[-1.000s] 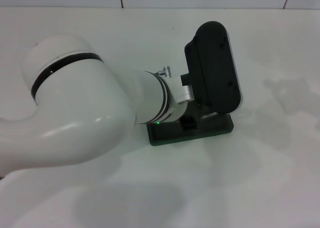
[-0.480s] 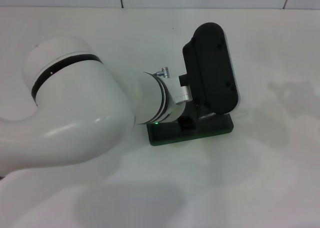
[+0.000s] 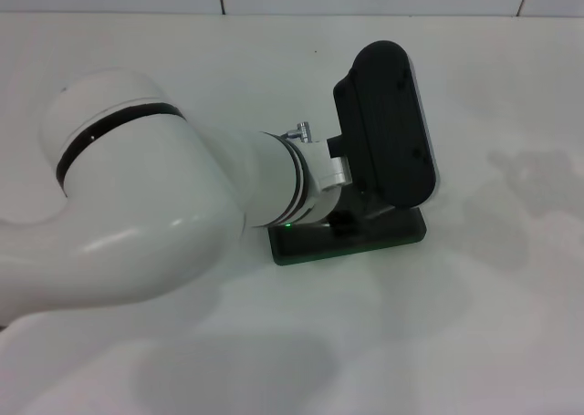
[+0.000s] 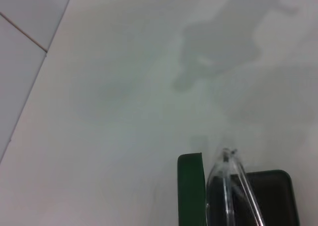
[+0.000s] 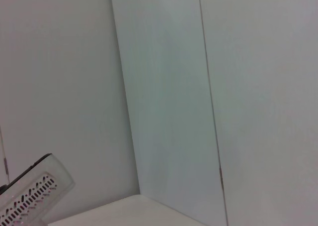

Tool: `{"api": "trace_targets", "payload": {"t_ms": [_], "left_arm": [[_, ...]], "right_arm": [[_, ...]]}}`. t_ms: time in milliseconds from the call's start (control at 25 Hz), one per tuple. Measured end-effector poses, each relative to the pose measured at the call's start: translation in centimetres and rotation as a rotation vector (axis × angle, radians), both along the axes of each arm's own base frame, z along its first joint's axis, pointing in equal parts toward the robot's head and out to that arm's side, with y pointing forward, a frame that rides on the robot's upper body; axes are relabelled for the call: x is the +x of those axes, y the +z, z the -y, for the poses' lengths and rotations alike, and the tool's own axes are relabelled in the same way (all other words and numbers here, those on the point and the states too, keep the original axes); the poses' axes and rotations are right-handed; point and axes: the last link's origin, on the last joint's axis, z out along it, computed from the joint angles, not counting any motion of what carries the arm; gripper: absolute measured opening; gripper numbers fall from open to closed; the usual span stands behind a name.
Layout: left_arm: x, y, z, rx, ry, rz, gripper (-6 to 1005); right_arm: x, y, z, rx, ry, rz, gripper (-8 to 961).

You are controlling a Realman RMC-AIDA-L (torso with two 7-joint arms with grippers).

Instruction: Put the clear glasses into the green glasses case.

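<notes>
Placing step: L gripper [image 3: 351, 216] over green glasses case [image 3: 351, 242], table centre.
Clear glasses [image 4: 231, 188] at case mouth; can't tell fingers' state; next I lower, let go. R arm unseen.

The left arm [image 3: 155, 205] reaches across the head view from the left, elbow bent, wrist turned downward; its gripper [image 3: 351, 219] is hidden beneath the black wrist housing [image 3: 388, 128].

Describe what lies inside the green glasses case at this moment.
In the left wrist view, the clear glasses reach into the green glasses case over its dark lining. In the head view, the left tool covers most of the case's inside.
</notes>
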Motion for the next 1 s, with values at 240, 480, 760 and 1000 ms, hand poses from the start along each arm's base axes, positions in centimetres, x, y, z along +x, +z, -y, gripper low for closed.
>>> {"api": "trace_targets", "payload": {"t_ms": [240,480,760,1000], "left_arm": [[-0.06,-0.12,0.11,-0.005,-0.004,-0.006,117],[0.01,-0.10,0.10,-0.005,-0.007,-0.008,132],[-0.17,-0.04,0.11,-0.006,-0.003,-0.016,133],[-0.39,-0.02,0.15,-0.009,-0.003,-0.024,134]], "right_arm": [[0.08,-0.13,0.03,0.002,0.002,-0.002,86],[0.17,-0.25,0.03,0.006,0.004,-0.012,88],[0.17,-0.25,0.01,0.007,0.006,-0.012,90],[0.15,-0.25,-0.02,0.007,0.007,-0.012,92]]}}
